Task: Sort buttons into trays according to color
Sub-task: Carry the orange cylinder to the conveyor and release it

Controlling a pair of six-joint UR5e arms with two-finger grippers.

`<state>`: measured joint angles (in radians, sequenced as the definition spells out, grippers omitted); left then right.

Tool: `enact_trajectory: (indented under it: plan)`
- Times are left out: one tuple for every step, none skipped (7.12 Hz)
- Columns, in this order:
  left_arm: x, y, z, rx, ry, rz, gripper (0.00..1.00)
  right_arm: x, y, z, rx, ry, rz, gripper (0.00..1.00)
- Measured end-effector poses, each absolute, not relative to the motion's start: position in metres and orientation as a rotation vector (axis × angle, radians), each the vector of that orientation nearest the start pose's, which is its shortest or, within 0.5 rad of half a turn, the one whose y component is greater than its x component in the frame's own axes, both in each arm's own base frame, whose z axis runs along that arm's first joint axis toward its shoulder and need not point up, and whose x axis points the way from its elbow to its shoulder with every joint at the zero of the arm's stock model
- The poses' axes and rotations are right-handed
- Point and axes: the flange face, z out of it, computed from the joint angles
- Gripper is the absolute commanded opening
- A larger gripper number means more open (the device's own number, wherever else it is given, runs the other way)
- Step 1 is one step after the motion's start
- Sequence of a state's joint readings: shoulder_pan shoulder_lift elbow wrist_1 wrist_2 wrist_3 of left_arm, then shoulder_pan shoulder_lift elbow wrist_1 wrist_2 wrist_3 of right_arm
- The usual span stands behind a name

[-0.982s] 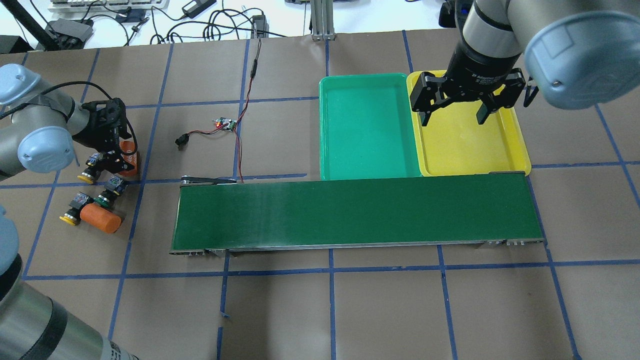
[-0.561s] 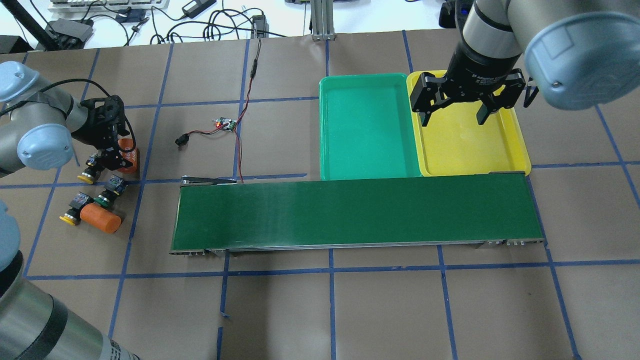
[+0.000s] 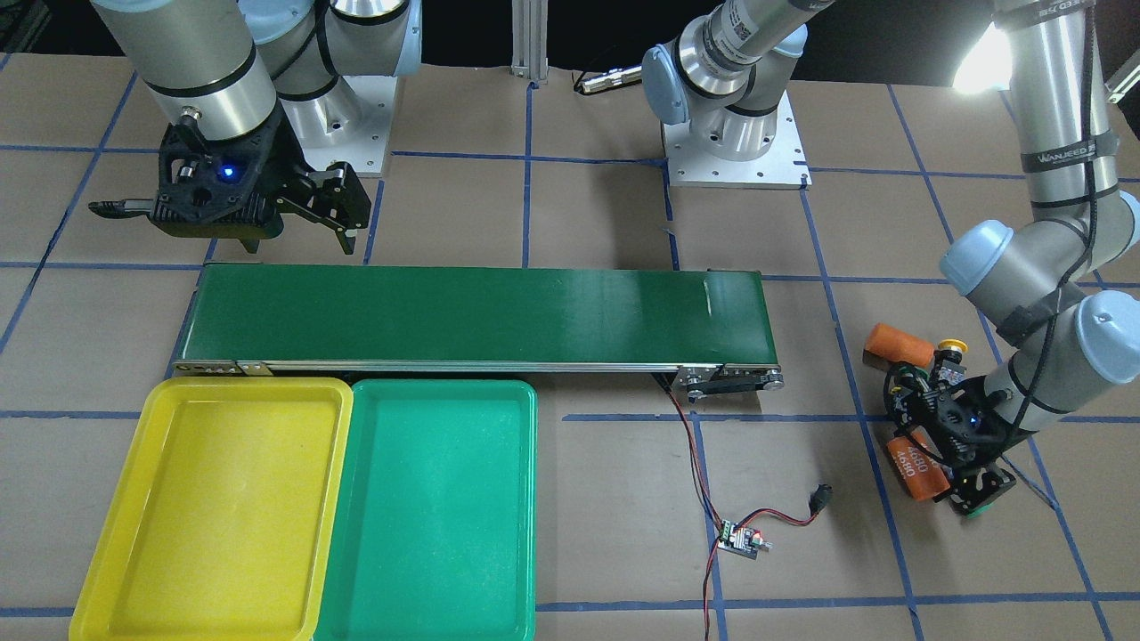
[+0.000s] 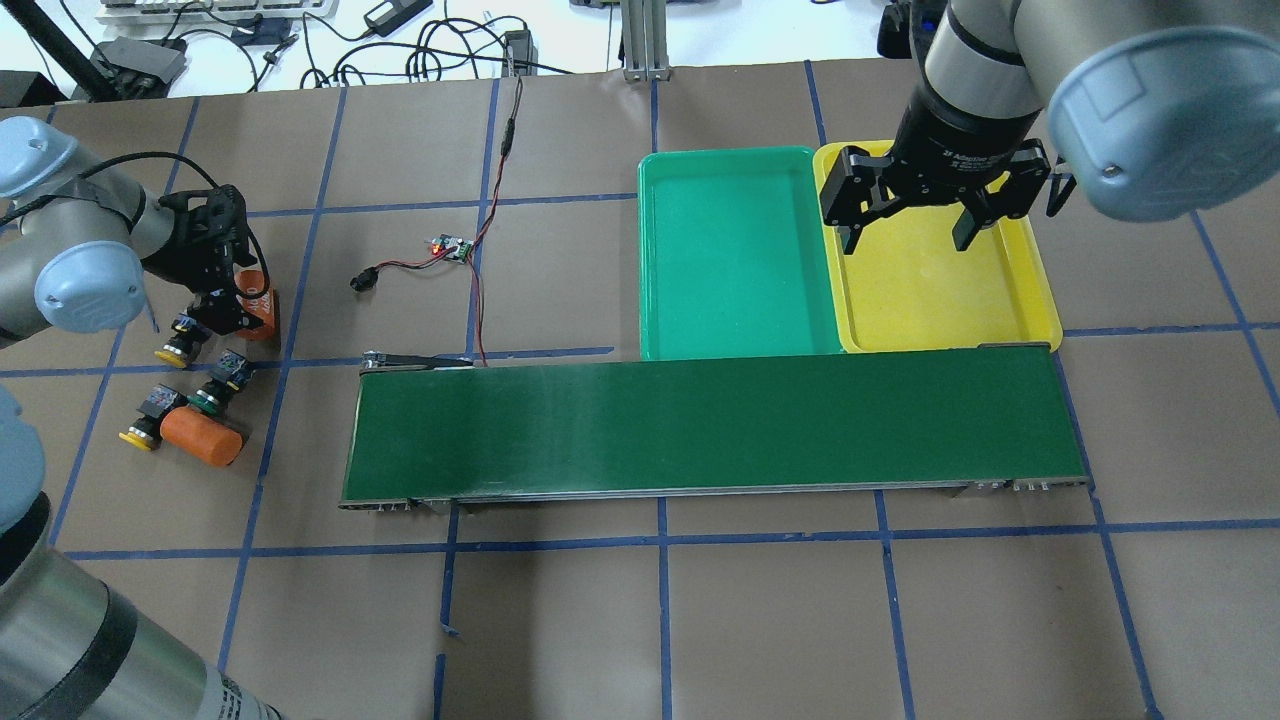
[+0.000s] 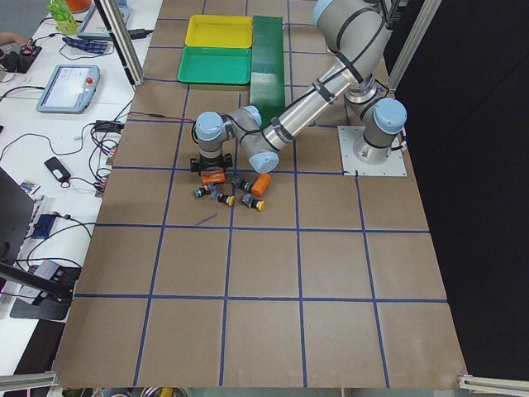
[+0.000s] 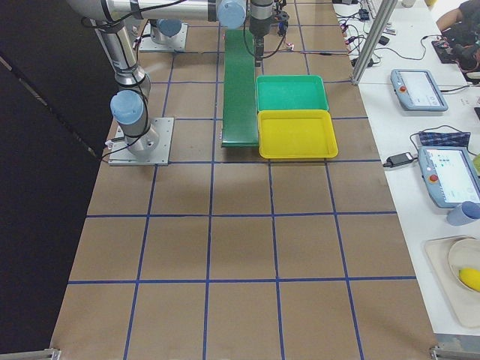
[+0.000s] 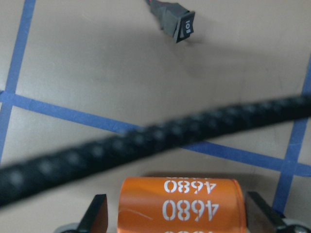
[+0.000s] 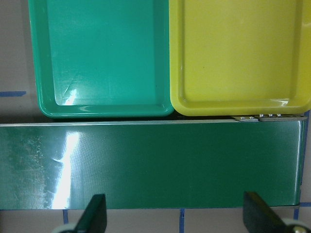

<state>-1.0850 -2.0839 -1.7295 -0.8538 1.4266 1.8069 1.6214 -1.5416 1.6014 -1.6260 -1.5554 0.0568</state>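
Note:
My left gripper [image 4: 232,310] is open and low over the table, its fingers [image 7: 95,221] on either side of an orange cylinder marked 4680 [image 7: 181,206]. Next to it lie a yellow button [image 4: 177,346], a green button [image 4: 218,386] and another yellow button [image 4: 145,422]. A second green button [image 3: 978,509] shows under the left wrist in the front view. My right gripper [image 4: 905,232] is open and empty, high over the conveyor belt and the trays. The green tray [image 4: 735,250] lies beside the yellow one. Both trays hold nothing.
The long dark-green conveyor belt [image 4: 715,428] runs across the middle, against the trays' near edges. A second orange cylinder [image 4: 203,437] lies by the buttons. A small circuit board [image 4: 450,247] with red and black wires and a switch [image 4: 362,282] lies right of the left gripper.
My left gripper has shifted slightly up and to the left in the overhead view, staying over the orange cylinder. The right arm, the buttons and the trays have not moved.

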Motion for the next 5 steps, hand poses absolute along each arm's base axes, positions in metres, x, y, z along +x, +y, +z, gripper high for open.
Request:
enact_trajectory:
  plan:
    - [0.1591, -0.6172, 0.1915, 1.940, 2.489, -0.233, 1.00, 0.1601, -0.4956, 0.4638, 0.010, 3.127, 0.008, 1.00]
    - [0.1596, -0.6175, 0.1889, 1.943, 2.493, -0.228, 1.00, 0.1601, -0.4957, 0.4638, 0.010, 3.127, 0.008, 1.00]
    - [0.1598, -0.6175, 0.1861, 1.942, 2.499, -0.223, 0.65, 0.1601, -0.4957, 0.4638, 0.010, 3.126, 0.008, 1.00]
    - [0.1603, -0.6171, 0.1826, 1.920, 2.524, -0.214, 0.20, 0.1601, -0.4957, 0.4638, 0.010, 3.126, 0.008, 1.00]
    - [0.1611, -0.6163, 0.1819, 1.864, 2.566, -0.197, 0.14, 0.1601, -0.4957, 0.4638, 0.010, 3.126, 0.008, 1.00]
